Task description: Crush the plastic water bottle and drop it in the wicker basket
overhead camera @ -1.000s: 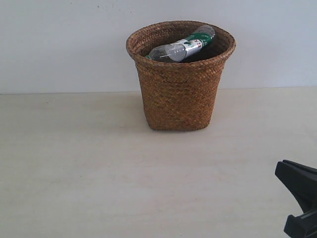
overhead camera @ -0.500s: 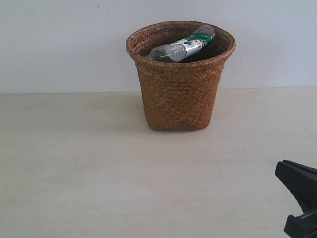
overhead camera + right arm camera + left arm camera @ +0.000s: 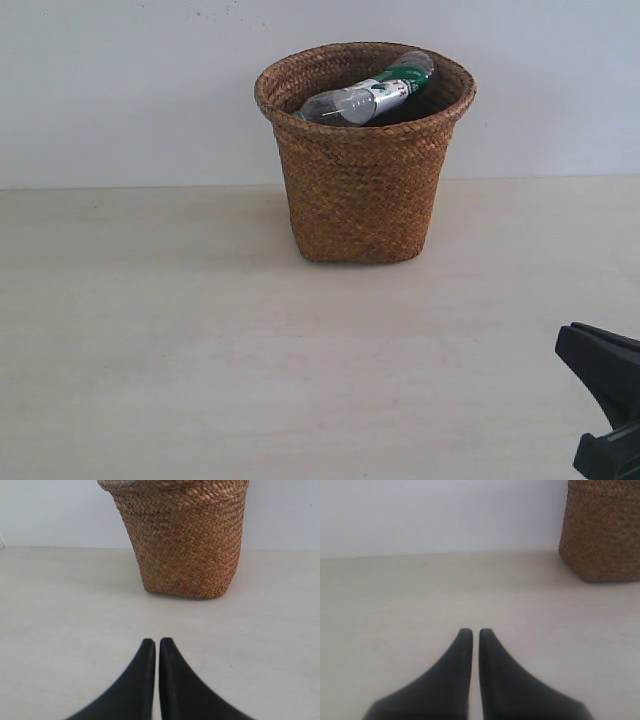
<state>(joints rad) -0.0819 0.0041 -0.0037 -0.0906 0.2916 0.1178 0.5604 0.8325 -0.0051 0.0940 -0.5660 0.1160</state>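
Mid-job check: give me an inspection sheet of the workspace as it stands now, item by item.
Surface: pale, flat table, no spills or marks seen.
Job's things: wicker basket stands upright near the back of the table; plastic water bottle lies slanted inside it, one end up by the rim.
Clutter: nothing seen.
Grippers: left end effector shut, holding nothing, apart from the basket; right end effector shut, holding nothing, facing the basket.
Cables: nothing seen.
Surroundings: plain pale wall behind the table.
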